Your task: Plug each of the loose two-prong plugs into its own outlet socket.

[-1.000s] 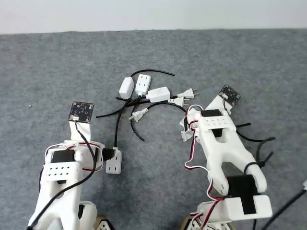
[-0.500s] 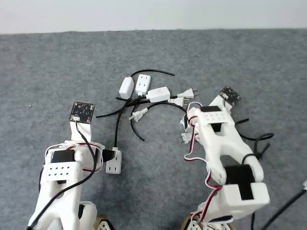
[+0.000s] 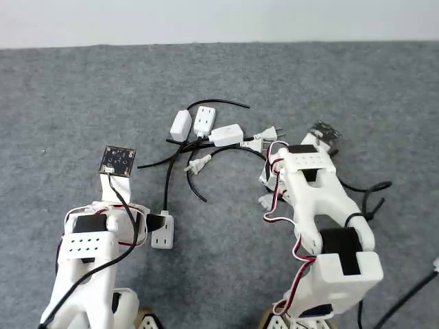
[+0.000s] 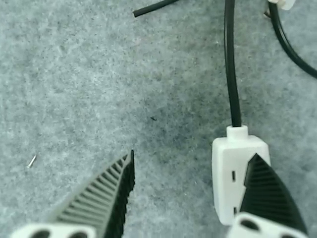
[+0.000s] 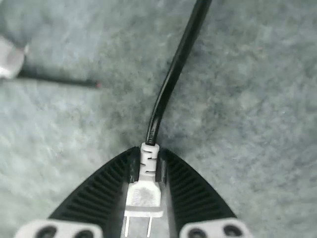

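Note:
My right gripper (image 5: pixel 143 166) is shut on a white two-prong plug (image 5: pixel 144 191), whose black cord (image 5: pixel 173 74) runs away over the carpet. From above, that plug (image 3: pixel 263 200) sits low at the right arm's tip (image 3: pixel 269 188). My left gripper (image 4: pixel 193 158) stands open just above the carpet. One of its fingers (image 4: pixel 262 191) lies over a white outlet socket (image 4: pixel 233 173) and the other is off to the side. In the high view this socket (image 3: pixel 162 234) lies beside the left gripper (image 3: pixel 152 223). Three more sockets (image 3: pixel 204 121) and loose plugs (image 3: pixel 197 164) lie in the middle.
Black cords (image 3: pixel 171 171) tangle between the arms, across the middle of the grey carpet (image 3: pixel 82 96). Two loose plugs (image 3: pixel 267 134) lie just beyond the right arm. More cable (image 3: pixel 374 199) loops to the right of that arm.
The right arm has swung and twisted slightly at the wrist, keeping the plug in its grip. The left arm and its socket have not moved.

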`<state>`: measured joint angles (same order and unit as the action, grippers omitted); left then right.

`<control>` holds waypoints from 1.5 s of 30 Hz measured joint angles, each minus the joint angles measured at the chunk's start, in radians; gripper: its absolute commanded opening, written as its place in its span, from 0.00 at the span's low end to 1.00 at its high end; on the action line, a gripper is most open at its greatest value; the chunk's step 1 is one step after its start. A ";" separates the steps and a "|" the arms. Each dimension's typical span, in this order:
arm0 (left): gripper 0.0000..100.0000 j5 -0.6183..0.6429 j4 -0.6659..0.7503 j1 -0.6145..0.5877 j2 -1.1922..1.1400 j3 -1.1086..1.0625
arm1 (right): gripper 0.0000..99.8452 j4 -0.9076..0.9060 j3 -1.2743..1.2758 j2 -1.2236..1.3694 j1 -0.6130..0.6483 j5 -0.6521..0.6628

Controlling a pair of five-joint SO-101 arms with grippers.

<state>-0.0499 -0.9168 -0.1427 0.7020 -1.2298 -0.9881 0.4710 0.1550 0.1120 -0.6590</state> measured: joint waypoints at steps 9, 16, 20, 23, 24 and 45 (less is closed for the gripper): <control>0.34 0.000 0.000 0.000 0.000 0.000 | 0.01 -0.058 -0.006 0.000 0.014 0.706; 0.34 0.000 0.000 0.000 0.000 0.000 | 0.21 -0.064 -0.006 0.000 0.038 0.807; 0.34 0.000 0.000 0.000 0.000 0.000 | 0.14 -0.089 -0.015 0.000 0.052 0.815; 0.34 0.000 0.000 0.000 0.000 0.000 | 0.12 -0.106 -0.021 0.000 0.051 0.815; 0.34 0.000 0.000 0.000 0.000 0.000 | 0.11 -0.114 -0.026 0.000 0.052 0.807; 0.34 0.000 0.000 0.012 0.000 0.000 | 0.01 -0.140 -0.031 0.020 0.048 0.480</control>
<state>-0.0499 -0.9168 -0.1304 0.7020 -1.2298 -1.1278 0.4404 0.1749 0.1596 -0.1788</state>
